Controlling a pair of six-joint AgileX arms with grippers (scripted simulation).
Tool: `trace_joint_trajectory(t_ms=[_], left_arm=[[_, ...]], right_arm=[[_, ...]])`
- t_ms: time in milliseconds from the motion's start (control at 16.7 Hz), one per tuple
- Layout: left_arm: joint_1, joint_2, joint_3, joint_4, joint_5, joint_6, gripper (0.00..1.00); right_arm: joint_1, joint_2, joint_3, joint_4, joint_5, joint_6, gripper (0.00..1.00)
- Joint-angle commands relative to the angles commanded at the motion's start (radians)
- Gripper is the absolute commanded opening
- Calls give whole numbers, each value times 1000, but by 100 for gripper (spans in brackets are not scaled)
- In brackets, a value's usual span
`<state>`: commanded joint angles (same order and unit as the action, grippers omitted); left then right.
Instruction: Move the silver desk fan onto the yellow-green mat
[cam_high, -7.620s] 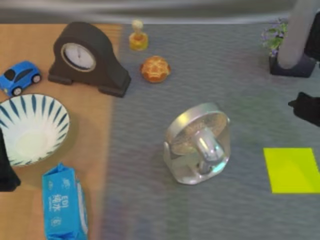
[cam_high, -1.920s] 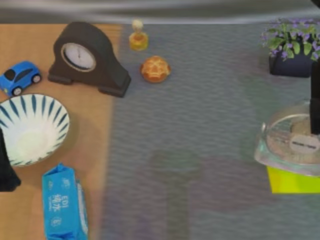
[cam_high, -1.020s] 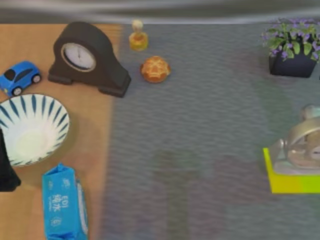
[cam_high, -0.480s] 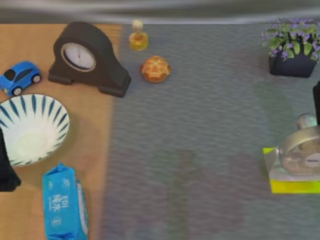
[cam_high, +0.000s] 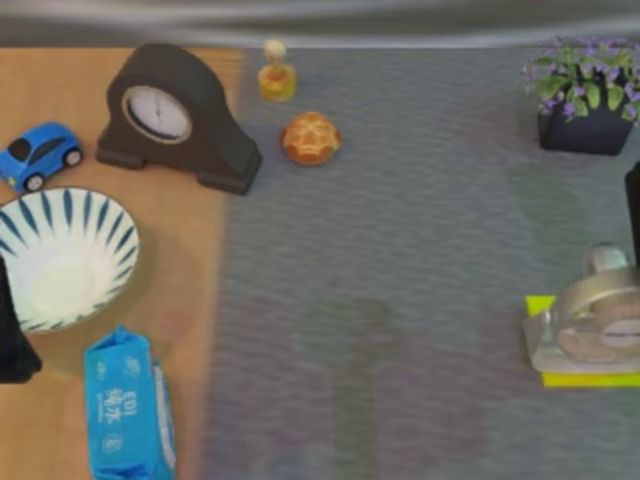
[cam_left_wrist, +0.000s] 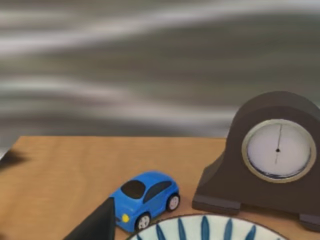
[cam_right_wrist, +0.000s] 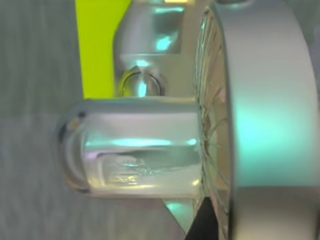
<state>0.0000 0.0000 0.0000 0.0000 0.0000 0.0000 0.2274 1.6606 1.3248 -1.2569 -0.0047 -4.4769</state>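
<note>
The shiny chrome round desk fan (cam_high: 592, 328) is sitting on the flat lime-yellow square mat (cam_high: 541, 304) at the tabletop's three o'clock edge. The left gripper is empty; I cannot tell whether the right one is gripping the fan.

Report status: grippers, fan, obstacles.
Left gripper parked by bowl. Right gripper beside silver desk fan. Fan on yellow-green mat. Nothing in the way.

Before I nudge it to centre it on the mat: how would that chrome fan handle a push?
The shiny chrome round desk fan looks top-heavy, so probably tips rather than slides. Its polished housing likely slips in a claw. The thin lime-yellow square mat beneath might shift with it.
</note>
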Motion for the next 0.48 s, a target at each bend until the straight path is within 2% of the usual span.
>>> trace_joint_trajectory(t_ms=[300, 480], left_arm=[[0, 0, 0, 0, 0, 0, 100], [0, 0, 0, 0, 0, 0, 100]], right_arm=[[0, 0, 0, 0, 0, 0, 98], [0, 0, 0, 0, 0, 0, 100]])
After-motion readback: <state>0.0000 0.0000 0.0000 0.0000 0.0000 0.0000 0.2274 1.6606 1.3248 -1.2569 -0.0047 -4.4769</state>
